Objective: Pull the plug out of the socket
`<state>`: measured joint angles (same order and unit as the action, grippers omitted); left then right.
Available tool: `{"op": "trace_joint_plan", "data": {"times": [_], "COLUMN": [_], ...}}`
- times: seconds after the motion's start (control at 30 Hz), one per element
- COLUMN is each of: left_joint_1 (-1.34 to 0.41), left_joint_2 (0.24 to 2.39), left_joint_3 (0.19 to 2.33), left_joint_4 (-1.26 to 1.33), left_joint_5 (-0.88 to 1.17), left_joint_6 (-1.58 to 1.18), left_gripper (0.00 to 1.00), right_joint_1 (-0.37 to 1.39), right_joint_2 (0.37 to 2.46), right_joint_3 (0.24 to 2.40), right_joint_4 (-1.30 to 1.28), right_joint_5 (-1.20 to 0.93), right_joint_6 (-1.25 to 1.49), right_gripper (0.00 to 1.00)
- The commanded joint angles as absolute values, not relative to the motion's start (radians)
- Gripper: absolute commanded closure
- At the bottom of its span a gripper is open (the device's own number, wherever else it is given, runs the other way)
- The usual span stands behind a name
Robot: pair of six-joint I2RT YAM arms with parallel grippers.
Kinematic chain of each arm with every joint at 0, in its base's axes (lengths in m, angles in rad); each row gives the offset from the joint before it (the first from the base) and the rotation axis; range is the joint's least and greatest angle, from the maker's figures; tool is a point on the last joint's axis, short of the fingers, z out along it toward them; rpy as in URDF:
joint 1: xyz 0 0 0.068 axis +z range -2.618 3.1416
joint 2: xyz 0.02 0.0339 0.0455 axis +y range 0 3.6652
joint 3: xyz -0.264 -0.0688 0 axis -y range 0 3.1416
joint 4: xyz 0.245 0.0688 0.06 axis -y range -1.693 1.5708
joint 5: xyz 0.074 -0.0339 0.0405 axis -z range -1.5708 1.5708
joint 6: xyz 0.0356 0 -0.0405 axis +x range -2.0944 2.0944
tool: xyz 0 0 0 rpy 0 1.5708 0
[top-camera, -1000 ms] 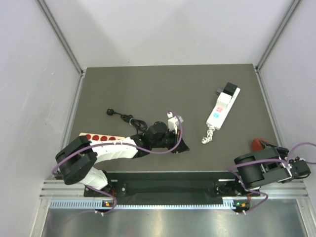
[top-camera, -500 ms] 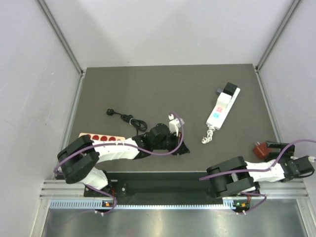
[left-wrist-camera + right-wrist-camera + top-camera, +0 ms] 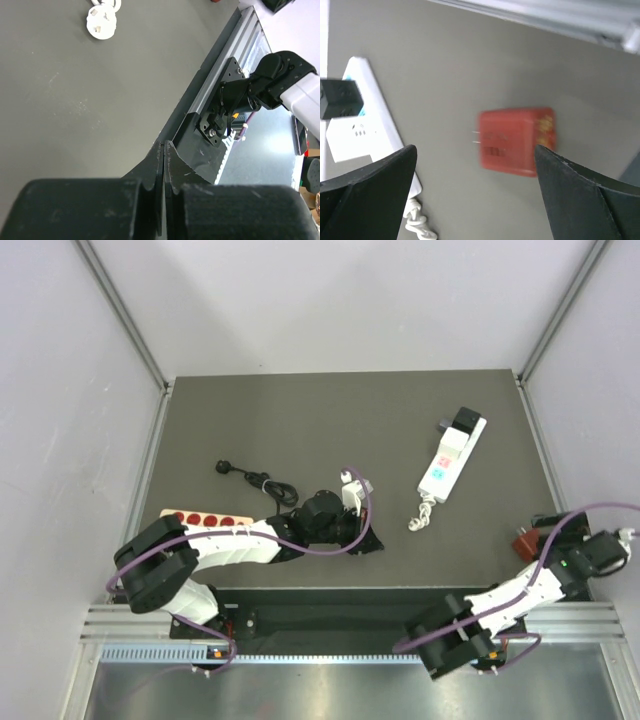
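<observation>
The white socket (image 3: 447,460) lies slanted at the right of the table, with a black plug (image 3: 464,420) sitting in its far end. A red plug (image 3: 522,539) lies loose on the mat near the front right, its two prongs bare. My right gripper (image 3: 538,532) hovers over it, open. In the right wrist view the red plug (image 3: 516,141) lies between the spread fingers of that gripper (image 3: 475,147), untouched, with the socket (image 3: 375,135) and black plug (image 3: 340,97) at the left. My left gripper (image 3: 366,539) rests shut and empty near the front edge; its jaws (image 3: 165,150) meet.
A beige strip with red spots (image 3: 205,519) lies at the front left, half under my left arm. A black cord with its plug (image 3: 250,478) lies beyond it. The socket's coiled white cord (image 3: 420,517) ends mid-table. Grey walls close in the dark table (image 3: 300,410).
My right gripper has opened and the red plug now lies free on the mat. The right arm has unfolded, its elbow swinging toward the front middle. The left arm has stayed put.
</observation>
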<state>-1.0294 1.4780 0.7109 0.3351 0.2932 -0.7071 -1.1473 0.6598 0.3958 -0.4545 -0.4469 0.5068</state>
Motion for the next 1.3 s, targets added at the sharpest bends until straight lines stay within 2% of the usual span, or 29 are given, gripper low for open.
{"op": "trace_joint_plan", "data": {"times": [0.0,0.17,0.2,0.4,0.5,0.63,0.73,0.87,1.03,1.27], "left_joint_1": [-1.035,-1.035,-1.034,-1.034,-1.02,-0.976,-0.937,-0.925,-0.911,-0.891], "left_joint_2": [1.476,1.514,1.531,1.612,1.664,1.739,1.818,1.943,2.074,2.247], "left_joint_3": [0.736,0.771,0.781,0.9,0.997,1.145,1.237,1.365,1.48,1.632], "left_joint_4": [0.37,0.393,0.393,0.419,0.407,0.42,0.451,0.449,0.534,0.537], "left_joint_5": [0.287,0.294,0.298,0.318,0.314,0.359,0.403,0.355,0.362,0.356], "left_joint_6": [-0.696,-0.699,-0.699,-0.689,-0.661,-0.647,-0.663,-0.658,-0.693,-0.655], "left_gripper": [1.0,1.0,1.0,1.0,1.0,1.0,1.0,1.0,1.0,1.0], "right_joint_1": [-0.963,-0.668,-0.564,-0.165,-0.054,0.031,0.034,0.035,0.034,0.044], "right_joint_2": [0.618,0.636,0.652,0.943,1.041,1.187,1.238,1.284,1.414,1.497], "right_joint_3": [0.5,0.595,0.627,0.784,0.868,0.997,1.061,1.114,1.288,1.322], "right_joint_4": [-0.417,-0.426,-0.431,-0.518,-0.578,-0.641,-0.638,-0.583,-0.65,-0.613], "right_joint_5": [-0.245,-0.029,0.038,0.274,0.308,0.341,0.237,0.108,0.107,0.152], "right_joint_6": [0.502,0.495,0.489,0.457,0.43,0.419,0.433,0.474,0.488,0.482], "right_gripper": [0.0,0.0,0.0,0.0,0.0,0.0,0.0,0.0,0.0,0.0]}}
